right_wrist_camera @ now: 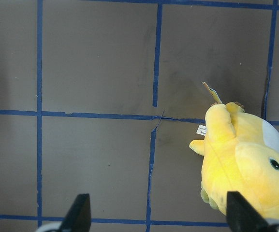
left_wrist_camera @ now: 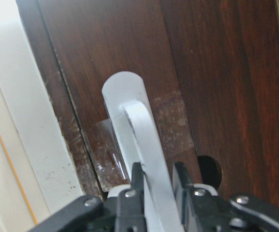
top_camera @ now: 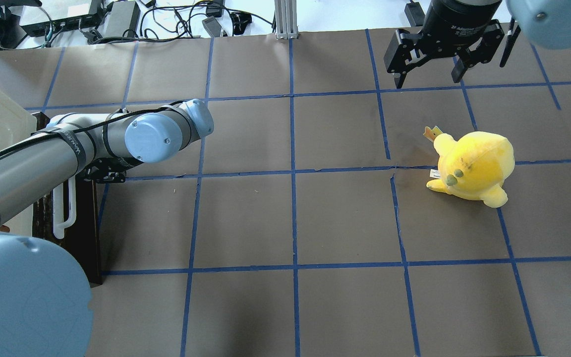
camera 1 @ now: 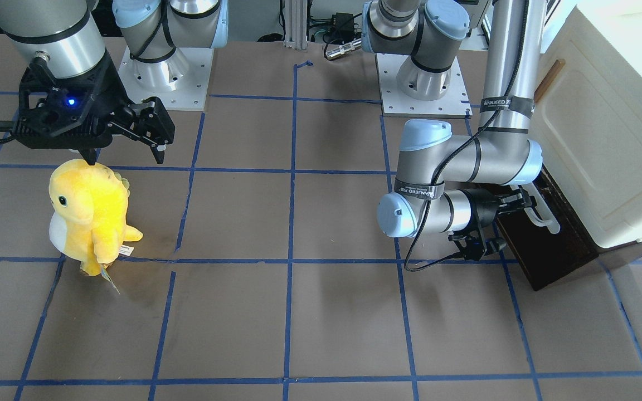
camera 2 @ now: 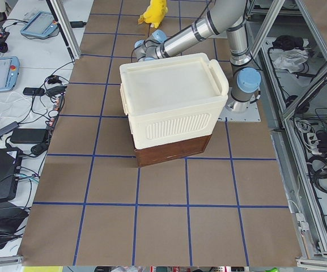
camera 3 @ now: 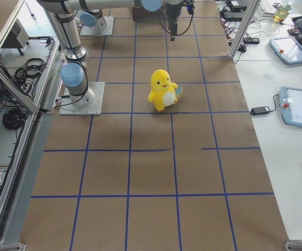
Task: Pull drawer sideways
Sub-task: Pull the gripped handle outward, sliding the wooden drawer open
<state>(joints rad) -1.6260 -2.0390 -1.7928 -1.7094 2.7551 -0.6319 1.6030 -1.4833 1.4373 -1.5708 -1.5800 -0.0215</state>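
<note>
Left hand (left_wrist_camera: 156, 181) pinching the white handle (left_wrist_camera: 137, 121) of the drawer (left_wrist_camera: 207, 72) at the table's (top_camera: 290, 223) left edge; right hand (top_camera: 427, 82) spread, near the far edge, beside a plush (top_camera: 474, 166).

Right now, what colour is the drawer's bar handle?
The handle is white, against the dark brown drawer front; clearest in the left wrist view.

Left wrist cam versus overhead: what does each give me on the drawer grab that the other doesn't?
Left wrist only: the left gripper with its fingers closed on either side of the white bar handle.
Overhead only: the left arm hides that grip. The right gripper is open, holding nothing, near the yellow plush toy.
Both: the handle and the dark front of the drawer.
</note>
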